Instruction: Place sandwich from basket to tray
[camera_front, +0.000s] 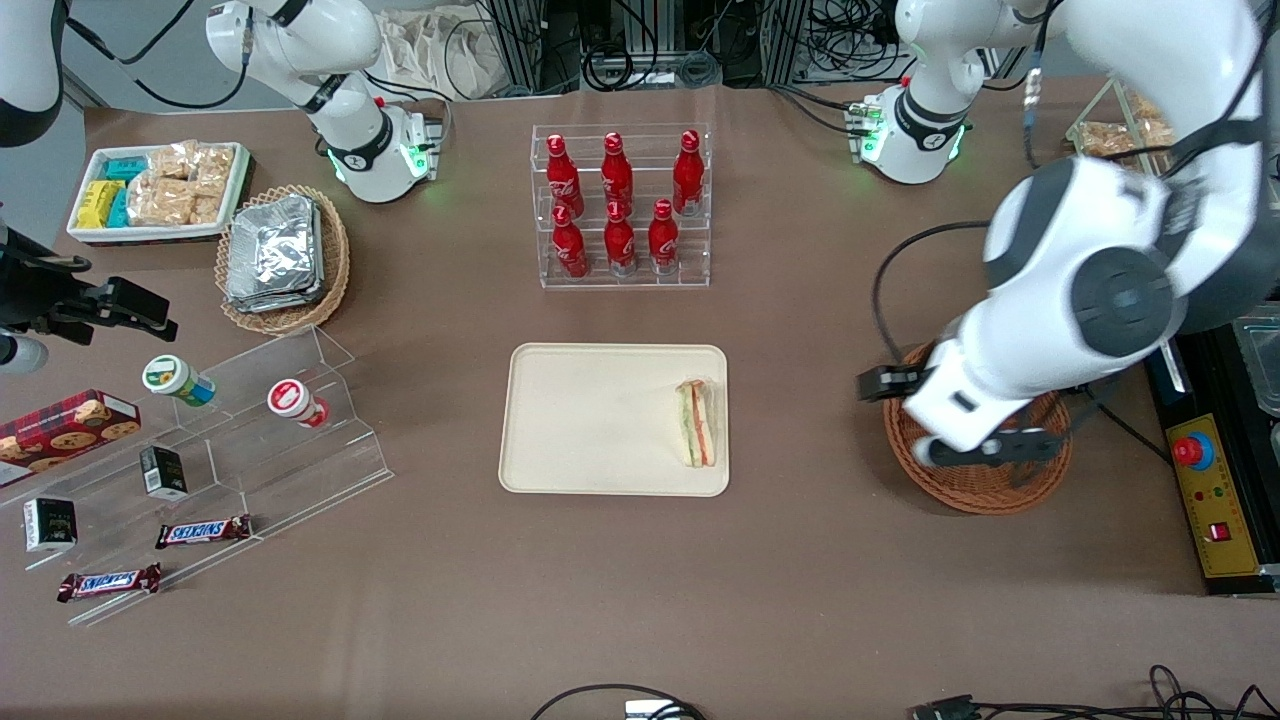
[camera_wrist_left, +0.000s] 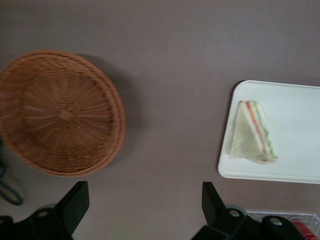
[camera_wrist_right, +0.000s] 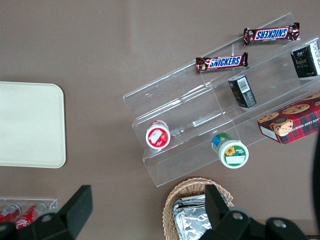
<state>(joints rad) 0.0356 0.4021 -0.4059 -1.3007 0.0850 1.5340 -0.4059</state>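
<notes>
The sandwich (camera_front: 697, 423) (camera_wrist_left: 254, 132), a white-bread wedge with green and orange layers, lies on the cream tray (camera_front: 590, 420) (camera_wrist_left: 295, 170), close to the tray's edge toward the working arm's end. The round orange-brown wicker basket (camera_front: 985, 490) (camera_wrist_left: 60, 112) stands beside the tray and holds nothing that I can see. My left gripper (camera_front: 935, 420) (camera_wrist_left: 145, 200) hangs open above the table at the basket's rim on the tray's side. Only bare brown table shows between its fingers.
A clear rack of red bottles (camera_front: 620, 205) stands farther from the front camera than the tray. Toward the parked arm's end are a tan basket of foil packs (camera_front: 280, 255), a white snack tray (camera_front: 155, 190) and a clear stepped shelf (camera_front: 250, 440) with cups and candy bars. A control box (camera_front: 1210, 490) sits beside the orange-brown basket.
</notes>
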